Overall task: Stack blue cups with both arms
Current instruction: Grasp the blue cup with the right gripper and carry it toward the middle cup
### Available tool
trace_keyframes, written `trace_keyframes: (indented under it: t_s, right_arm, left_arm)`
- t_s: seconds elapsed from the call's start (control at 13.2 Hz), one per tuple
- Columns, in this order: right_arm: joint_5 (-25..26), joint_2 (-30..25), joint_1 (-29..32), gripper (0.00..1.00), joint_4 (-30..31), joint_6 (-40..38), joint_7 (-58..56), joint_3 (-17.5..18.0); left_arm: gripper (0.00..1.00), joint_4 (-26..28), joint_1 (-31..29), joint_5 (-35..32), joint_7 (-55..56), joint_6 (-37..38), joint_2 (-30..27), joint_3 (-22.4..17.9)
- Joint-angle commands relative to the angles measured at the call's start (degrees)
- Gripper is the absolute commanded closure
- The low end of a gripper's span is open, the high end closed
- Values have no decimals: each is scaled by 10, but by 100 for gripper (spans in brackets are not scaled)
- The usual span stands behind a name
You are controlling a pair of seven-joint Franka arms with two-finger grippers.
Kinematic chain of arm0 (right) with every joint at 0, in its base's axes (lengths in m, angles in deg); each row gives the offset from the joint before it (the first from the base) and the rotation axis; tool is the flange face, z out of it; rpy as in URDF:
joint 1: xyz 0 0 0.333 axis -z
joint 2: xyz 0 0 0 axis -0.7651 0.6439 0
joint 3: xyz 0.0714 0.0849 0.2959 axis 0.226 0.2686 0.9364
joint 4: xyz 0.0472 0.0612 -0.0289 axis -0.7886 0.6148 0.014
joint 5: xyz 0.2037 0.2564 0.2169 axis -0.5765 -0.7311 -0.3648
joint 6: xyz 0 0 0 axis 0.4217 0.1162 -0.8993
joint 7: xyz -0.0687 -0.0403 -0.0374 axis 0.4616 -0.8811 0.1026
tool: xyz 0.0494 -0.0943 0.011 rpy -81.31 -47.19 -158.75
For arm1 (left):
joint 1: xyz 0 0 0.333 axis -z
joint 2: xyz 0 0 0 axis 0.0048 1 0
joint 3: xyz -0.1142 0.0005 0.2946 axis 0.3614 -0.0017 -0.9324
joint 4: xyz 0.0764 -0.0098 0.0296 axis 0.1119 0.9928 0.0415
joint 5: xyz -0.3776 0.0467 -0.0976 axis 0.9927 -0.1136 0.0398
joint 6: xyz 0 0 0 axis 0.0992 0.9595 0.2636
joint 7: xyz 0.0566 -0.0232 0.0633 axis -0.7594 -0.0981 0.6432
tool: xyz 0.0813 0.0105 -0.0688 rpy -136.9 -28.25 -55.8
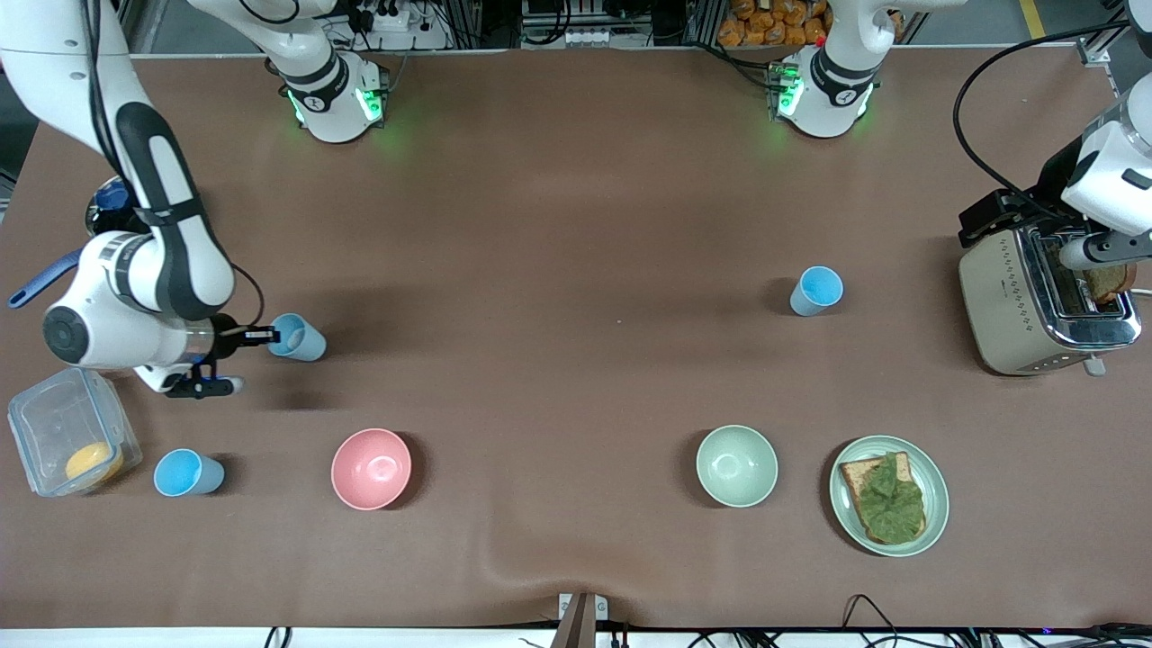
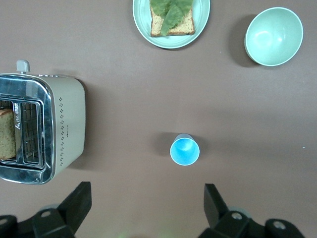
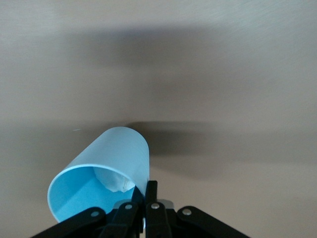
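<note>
My right gripper point(image 1: 270, 337) point(image 3: 148, 192) is shut on the rim of a pale blue cup point(image 1: 299, 338) point(image 3: 106, 166) with a white spot inside. One finger is inside the rim and one outside, and the cup is roughly upright at the right arm's end of the table. A brighter blue cup point(image 1: 817, 291) point(image 2: 184, 150) stands upright toward the left arm's end. My left gripper point(image 2: 147, 192) hangs open high above the table beside the toaster, holding nothing. A third blue cup point(image 1: 187, 473) stands near the clear container.
A pink bowl point(image 1: 371, 468) and a green bowl point(image 1: 736, 465) point(image 2: 274, 35) sit nearer the front camera. A plate with toast and lettuce point(image 1: 936, 504) point(image 2: 203, 20) lies beside the green bowl. A toaster point(image 1: 1017, 306) point(image 2: 67, 124) holds bread. A clear container point(image 1: 45, 423) holds a yellow item.
</note>
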Motion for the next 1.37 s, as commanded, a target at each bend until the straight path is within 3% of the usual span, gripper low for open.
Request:
trace_keyframes:
  t_s: [0.0,0.23,0.53,0.76,1.06,1.14,1.22,1.29]
  right_arm:
    - [-42,-23,-61,100,-34,-64,113,3]
    - [-93,-17,-190,100,-69,-45,287,3]
    - [-94,44,-335,100,-161,-1,499,3]
    - [-95,75,-391,100,-178,59,568,3]
    - [-95,118,-418,100,-179,106,572,3]
    - [-93,125,-418,91,-179,107,569,3]
    - [-92,128,-418,75,-180,107,567,3]
    - [-91,128,-418,1,-182,107,572,3]
  left_arm:
    - [0,-13,-2,5,6,12,4,0]
    - [0,-13,-1,5,6,12,4,0]
    - [0,-12,-1,2,11,12,5,0]
    - [0,-12,0,-2,11,12,6,0]
    - [0,-12,-1,-3,11,12,6,0]
    - [0,-11,-1,-3,11,12,6,0]
    - [0,-11,-1,-3,11,12,6,0]
    - [0,-11,-1,-3,11,13,6,0]
